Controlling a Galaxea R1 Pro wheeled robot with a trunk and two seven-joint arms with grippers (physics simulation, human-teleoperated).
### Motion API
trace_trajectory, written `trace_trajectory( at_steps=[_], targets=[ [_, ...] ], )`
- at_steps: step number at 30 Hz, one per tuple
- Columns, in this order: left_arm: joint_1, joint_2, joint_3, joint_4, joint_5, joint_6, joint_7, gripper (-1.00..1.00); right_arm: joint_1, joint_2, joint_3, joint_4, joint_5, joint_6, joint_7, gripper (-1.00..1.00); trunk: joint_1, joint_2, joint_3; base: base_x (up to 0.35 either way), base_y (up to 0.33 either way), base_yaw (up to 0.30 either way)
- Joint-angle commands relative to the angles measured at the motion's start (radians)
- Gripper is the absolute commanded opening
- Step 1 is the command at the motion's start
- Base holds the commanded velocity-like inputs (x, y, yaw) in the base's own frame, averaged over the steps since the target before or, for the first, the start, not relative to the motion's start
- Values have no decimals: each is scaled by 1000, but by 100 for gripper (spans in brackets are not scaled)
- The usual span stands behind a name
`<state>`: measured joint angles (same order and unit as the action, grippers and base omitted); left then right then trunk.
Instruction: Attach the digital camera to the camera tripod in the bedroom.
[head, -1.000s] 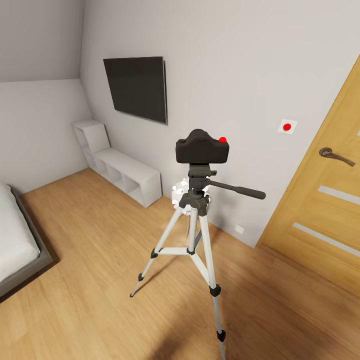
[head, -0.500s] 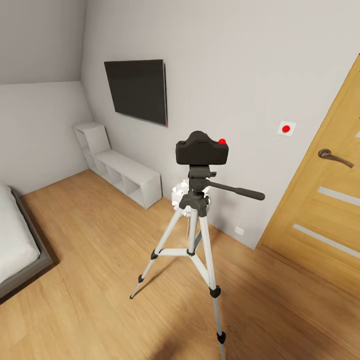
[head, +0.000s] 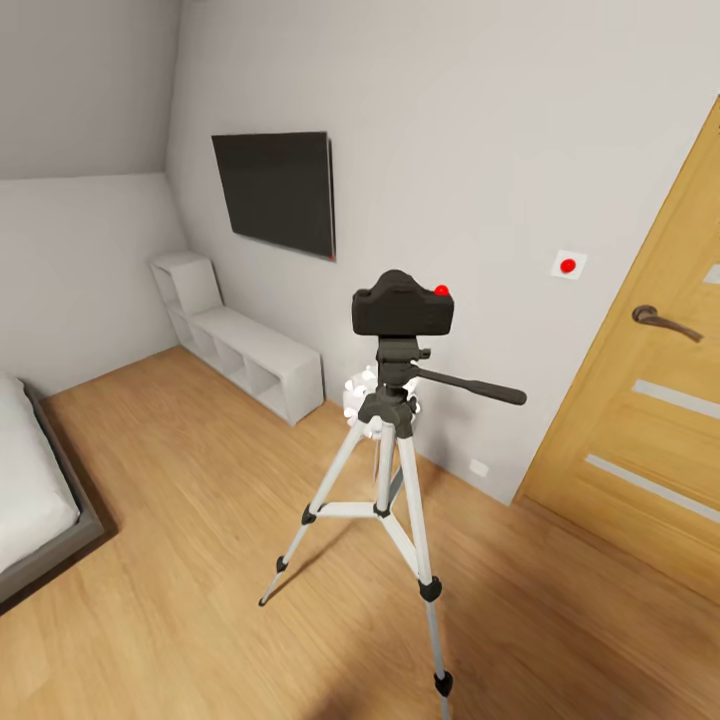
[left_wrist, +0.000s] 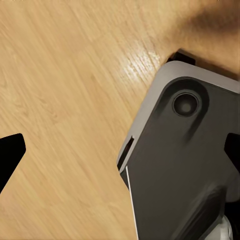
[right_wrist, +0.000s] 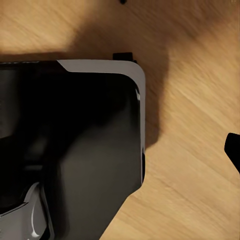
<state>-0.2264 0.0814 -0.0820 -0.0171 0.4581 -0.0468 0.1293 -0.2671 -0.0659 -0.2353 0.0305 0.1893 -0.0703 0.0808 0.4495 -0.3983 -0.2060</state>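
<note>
**Camera's on the tripod, view drifted a bit**

Since a second ago my head view has shifted slightly, so everything sits a touch lower in frame, but nothing in the room has actually moved against anything else. Digital camera (head: 403, 307) is a chunky matte black block with a rounded hump and a bright red dot on top, sitting on the black pan head of the camera tripod (head: 388, 470). Long black handle pokes out to the side. Legs are smooth silver-white tubes with black joints and feet, splayed on the light wood plank floor (head: 180, 480).

Behind it there's a flat dark TV (head: 275, 190) on the grey-white wall, boxy white cube shelves (head: 245, 350) along the wall below, and a small white ball cluster lamp (head: 357, 392) peeking out behind the tripod head. Wooden door (head: 650, 400) with a curved metal handle to one side, grey bed (head: 40, 500) corner on the other.

Left fingers (left_wrist: 10, 155) are spread wide apart, nothing between them, glossy grey-black robot base (left_wrist: 185, 160) underneath. Right fingers: one dark tip (right_wrist: 233, 150) shows over the floor, so can't tell if they're open.
</note>
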Motion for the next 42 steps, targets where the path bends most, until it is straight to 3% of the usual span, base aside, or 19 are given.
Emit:
trace_trajectory(
  at_steps=[1,42],
  targets=[
    [-1,0,-8,0,8,-2,3,100,-1,-1,-9,3,9,-6,2,100,1,-2,0,0,0,0],
    [-1,0,-8,0,8,-2,3,100,-1,-1,-9,3,9,-7,0,100,1,-2,63,0,0,0]
  ],
)
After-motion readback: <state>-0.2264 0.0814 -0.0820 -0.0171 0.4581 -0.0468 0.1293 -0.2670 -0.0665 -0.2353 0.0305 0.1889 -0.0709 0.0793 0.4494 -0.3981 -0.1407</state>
